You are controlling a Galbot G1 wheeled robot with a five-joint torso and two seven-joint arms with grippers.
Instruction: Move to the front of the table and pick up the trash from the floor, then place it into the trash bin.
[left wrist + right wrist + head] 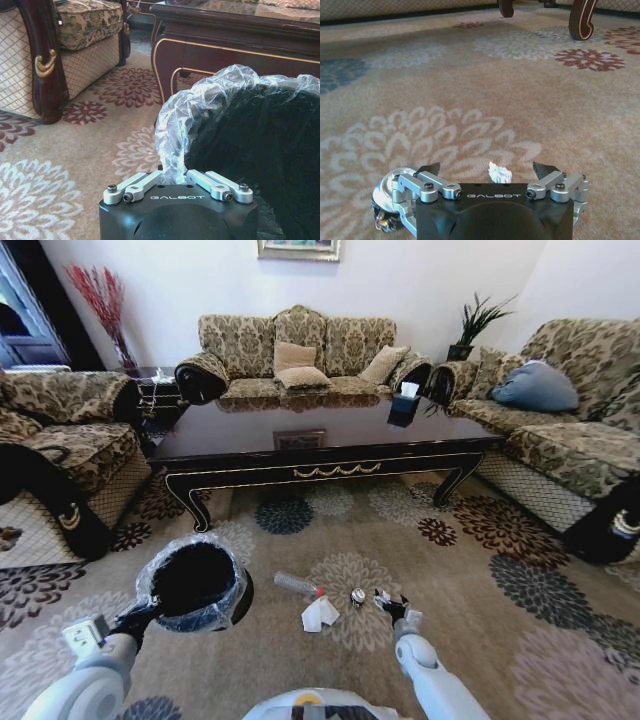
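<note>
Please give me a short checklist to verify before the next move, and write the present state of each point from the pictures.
1. Left gripper shut on the bin's bag at the rim: ok.
2. Bin upright, mouth open: ok.
3. Right gripper open, low over the carpet: ok.
4. Trash on the floor near the right gripper: paper, bottle, silvery piece: ok.
5. Something between the right fingers: a small white scrap shows there; touching or not: cannot tell.
6. Table apart from both arms: ok.
</note>
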